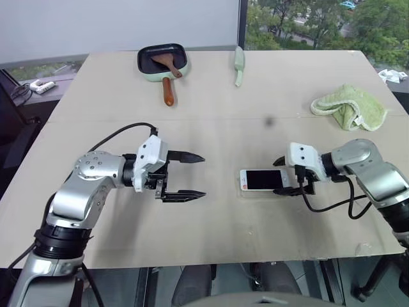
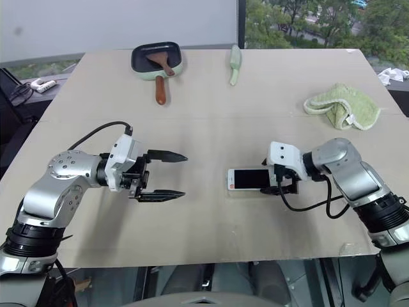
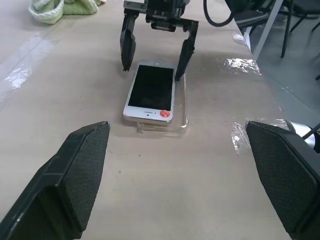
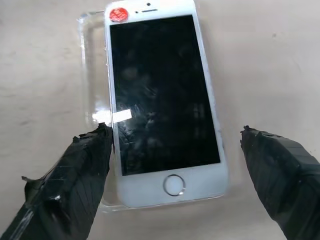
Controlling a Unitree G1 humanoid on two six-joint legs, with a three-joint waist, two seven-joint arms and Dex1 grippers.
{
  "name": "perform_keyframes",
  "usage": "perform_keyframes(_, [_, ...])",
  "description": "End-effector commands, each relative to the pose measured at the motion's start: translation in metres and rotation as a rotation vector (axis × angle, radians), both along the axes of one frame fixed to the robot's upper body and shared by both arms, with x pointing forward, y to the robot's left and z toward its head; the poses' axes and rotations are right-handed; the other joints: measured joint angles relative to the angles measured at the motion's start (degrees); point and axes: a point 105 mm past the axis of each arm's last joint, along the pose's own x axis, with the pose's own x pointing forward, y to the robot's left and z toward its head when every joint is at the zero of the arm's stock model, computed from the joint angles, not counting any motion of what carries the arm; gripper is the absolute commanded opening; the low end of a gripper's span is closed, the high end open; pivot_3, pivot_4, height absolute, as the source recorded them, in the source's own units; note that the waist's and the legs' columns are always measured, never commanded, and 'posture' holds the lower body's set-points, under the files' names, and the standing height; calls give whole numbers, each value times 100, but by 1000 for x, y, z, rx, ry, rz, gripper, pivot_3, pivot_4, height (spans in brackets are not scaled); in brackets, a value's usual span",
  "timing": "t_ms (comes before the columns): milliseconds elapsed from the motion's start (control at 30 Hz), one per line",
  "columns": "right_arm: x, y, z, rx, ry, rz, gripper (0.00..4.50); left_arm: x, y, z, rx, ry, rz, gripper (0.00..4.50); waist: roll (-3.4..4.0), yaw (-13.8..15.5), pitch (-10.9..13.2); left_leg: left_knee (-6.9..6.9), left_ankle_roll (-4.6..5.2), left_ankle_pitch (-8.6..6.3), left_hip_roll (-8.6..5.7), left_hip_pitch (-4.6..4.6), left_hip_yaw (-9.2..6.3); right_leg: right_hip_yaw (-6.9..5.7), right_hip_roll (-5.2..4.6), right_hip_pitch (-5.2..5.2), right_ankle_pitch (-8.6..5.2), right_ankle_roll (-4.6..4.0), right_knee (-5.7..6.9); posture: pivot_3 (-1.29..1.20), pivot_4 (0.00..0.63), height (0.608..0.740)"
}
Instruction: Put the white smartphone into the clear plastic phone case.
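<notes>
The phone [image 4: 162, 102] is lying screen up on the case [image 4: 92, 75], shifted a little so one clear edge is showing beside it, not yet pressed in. Its long axis is pointing straight between the wide-open fingers of the right gripper [image 1: 289, 174], which is standing over its near end and holding nothing. The left gripper [image 1: 184, 174] is hanging well apart, open and empty too. Both are on a beige table [image 1: 211, 236] beside a window.

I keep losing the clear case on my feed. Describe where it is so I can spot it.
On the beige table, go to the right gripper. The white smartphone lies between its open fingers, on the clear plastic phone case: a faint glinting rim jutting past one long side and one end.
</notes>
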Motion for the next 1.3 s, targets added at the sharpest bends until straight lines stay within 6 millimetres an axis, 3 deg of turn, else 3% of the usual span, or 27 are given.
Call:
perform_keyframes(33, [3,-2,5,-40,-42,27,4365,-2,0,12,-1,-56,-5,4500,0,2,0,0,0,0,0,0,1,1,0,0,0,0,0,0,150,740])
perform_keyframes(267, [4,-3,3,-51,-40,41,4365,-2,0,12,-1,-58,-1,4500,0,1,0,0,0,0,0,0,0,0,0,0,0,0,0,0,150,740])
perform_keyframes(300, [4,-2,4,-46,-41,43,3842,-2,0,12,0,-58,0,4500,0,1,0,0,0,0,0,0,0,0,0,0,0,0,1,0,150,740])
perform_keyframes(400, [4,-1,6,-41,-46,47,3062,-1,1,12,0,-57,2,4500,0,1,0,0,0,0,0,0,0,0,0,0,0,0,1,0,150,740])
perform_keyframes(567, [5,-1,9,-31,-67,47,3063,-1,0,11,-1,-55,0,4500,0,1,0,0,0,0,-1,0,1,1,0,0,0,0,0,0,150,740])
perform_keyframes(900, [-5,-5,40,27,-122,94,3063,0,-6,9,-6,-54,-24,4500,1,4,0,0,0,0,0,0,1,1,-1,0,0,0,0,0,150,740])
perform_keyframes(1267, [-10,-14,21,-77,-110,125,3063,16,-30,2,-19,-62,-17,4500,0,8,0,2,0,0,-3,0,2,1,0,1,0,1,2,0,150,740])
perform_keyframes(1300, [-10,-14,20,-79,-109,124,3063,17,-33,4,-37,-58,-30,3986,0,5,1,3,0,0,-3,0,2,1,0,1,0,1,4,0,150,740])
